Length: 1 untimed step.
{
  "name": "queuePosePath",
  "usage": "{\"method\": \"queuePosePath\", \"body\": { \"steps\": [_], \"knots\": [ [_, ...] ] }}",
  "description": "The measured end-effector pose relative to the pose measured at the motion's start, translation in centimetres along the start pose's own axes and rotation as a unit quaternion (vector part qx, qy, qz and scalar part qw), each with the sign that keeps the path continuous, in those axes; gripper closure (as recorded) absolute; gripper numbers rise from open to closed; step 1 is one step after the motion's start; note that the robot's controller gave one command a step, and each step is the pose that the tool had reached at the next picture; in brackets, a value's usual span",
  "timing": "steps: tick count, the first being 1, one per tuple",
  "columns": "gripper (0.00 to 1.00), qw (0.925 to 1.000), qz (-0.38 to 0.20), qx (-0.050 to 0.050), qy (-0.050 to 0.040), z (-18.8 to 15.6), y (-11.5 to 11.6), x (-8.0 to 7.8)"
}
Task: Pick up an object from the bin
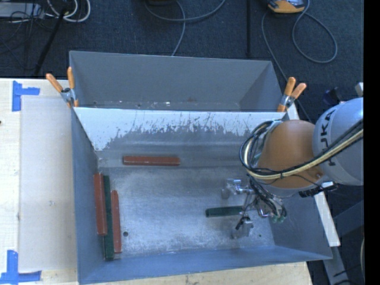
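Two-finger pincer (238, 211) on the end of the robot arm, low over the floor of the grey metal bin (178, 82), in its right-hand part toward the near wall. Its metal fingers (234, 189) look spread apart, one toward the back of the bin and one toward the front, with nothing pinched between them.

A short, dark green flat stick (219, 212) lies on the bin floor with its long axis running left to right. Its right end reaches into the gap between the two fingers and the rest of it points away to the left. The fingers therefore stand across the stick's narrow width, which is probably the line a closing grip needs, though it would catch only the end of the stick.

A reddish-brown flat stick (151, 160) lies well apart, by the back wall. More brown and green sticks (107, 218) lie side by side along the left wall.
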<state>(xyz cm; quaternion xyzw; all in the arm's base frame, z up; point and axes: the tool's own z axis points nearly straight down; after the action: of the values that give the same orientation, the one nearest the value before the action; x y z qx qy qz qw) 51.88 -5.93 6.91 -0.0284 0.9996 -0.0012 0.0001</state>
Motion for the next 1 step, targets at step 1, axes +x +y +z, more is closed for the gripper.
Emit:
{"method": "queuePosePath", "body": {
  "steps": [1],
  "knots": [
    [1.0,1.0,0.0,-0.002,-0.0001,-0.06,0.31,-0.05]
  ]
}}
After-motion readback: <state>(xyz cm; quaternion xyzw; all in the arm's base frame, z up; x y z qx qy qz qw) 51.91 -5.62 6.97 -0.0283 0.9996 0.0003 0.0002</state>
